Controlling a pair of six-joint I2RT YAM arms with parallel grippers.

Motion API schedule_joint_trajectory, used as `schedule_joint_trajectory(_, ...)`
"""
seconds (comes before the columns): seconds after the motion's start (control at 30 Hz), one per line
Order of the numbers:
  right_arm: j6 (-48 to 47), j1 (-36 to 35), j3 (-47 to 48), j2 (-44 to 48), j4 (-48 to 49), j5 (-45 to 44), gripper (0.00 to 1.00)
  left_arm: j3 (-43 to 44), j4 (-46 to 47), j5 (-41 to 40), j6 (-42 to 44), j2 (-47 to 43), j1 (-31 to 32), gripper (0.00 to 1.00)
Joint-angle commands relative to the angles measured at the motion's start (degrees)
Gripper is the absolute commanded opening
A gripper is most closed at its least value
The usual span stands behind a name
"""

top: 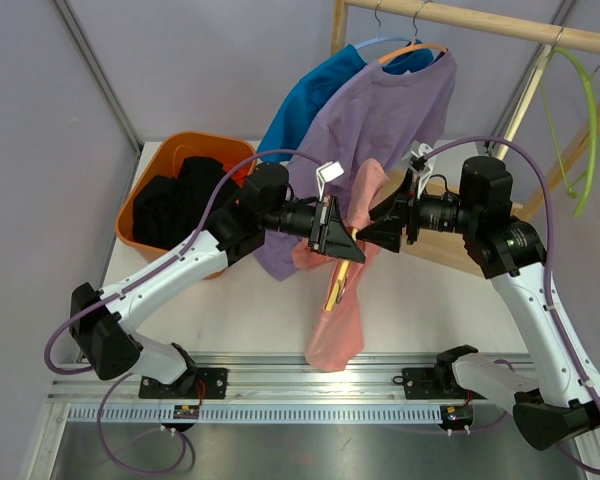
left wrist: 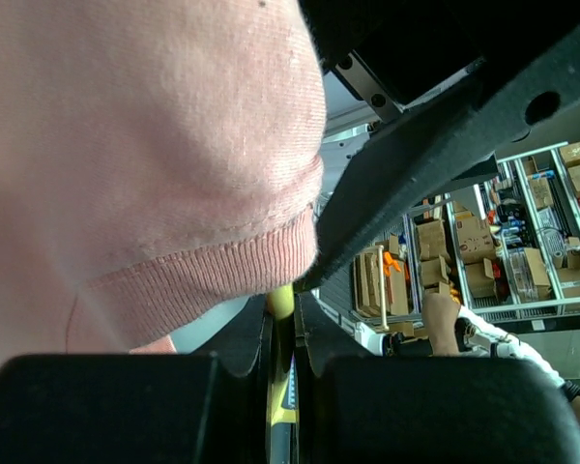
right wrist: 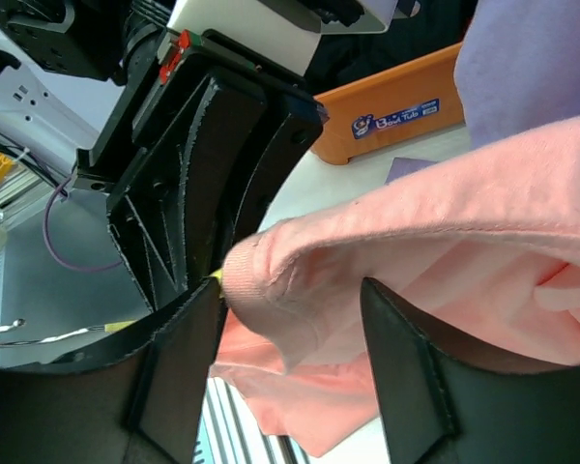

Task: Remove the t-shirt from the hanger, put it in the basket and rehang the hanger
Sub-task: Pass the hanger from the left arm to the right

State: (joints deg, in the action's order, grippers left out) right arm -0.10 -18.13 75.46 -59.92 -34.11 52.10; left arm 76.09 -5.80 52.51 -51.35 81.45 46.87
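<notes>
The left fingers (left wrist: 227, 411) are pressed together on the yellow hanger (left wrist: 281, 304), with the pink t-shirt (left wrist: 145, 145) bunched just above them. The right fingers (right wrist: 184, 358) stand spread, a fold of that shirt lying between them.

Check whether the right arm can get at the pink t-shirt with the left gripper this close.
Probably yes. The right gripper has its open jaws on either side of a fold of the pink t-shirt, with nothing between. The left gripper, shut on the yellow hanger, crowds one side without blocking.
</notes>
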Motion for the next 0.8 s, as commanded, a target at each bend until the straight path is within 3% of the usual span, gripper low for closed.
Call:
schedule_joint_trajectory(0.0, 0.45, -0.5, 0.21, 0.07, 2.12, -4.19, 0.65, 3.18, 5.01, 3.12, -2.87, -0.94, 0.5, 0.0)
schedule_joint_trajectory(0.13, -1.92, -0.68, 0.91, -0.28, 1.77, -4.02, 0.34, 2.66, 4.84, 3.47, -2.88, -1.03, 0.59, 0.0)
schedule_joint_trajectory(0.27, -2.71, -0.59, 1.09, -0.2, 1.59, -3.41, 0.18, 2.39, 3.35, 3.65, -2.09, -1.38, 0.59, 0.0)
schedule_joint_trajectory(0.5, -4.12, -0.5, 6.0, 0.77, -1.39, -9.54, 0.0, 2.66, -7.36, 3.21, 4.85, -1.03, 0.5, 0.0)
schedule_joint_trajectory(0.6, -3.86, -0.33, 9.42, 0.25, -2.37, -14.73, 0.0, 2.74, -12.9, 2.51, 8.8, -0.77, 0.5, 0.0)
schedule_joint_trajectory(0.77, -2.37, 0.29, 13.39, -0.99, -2.37, -14.39, 0.0, 3.53, -17.65, 1.1, 12.41, -1.12, 0.41, 0.0)
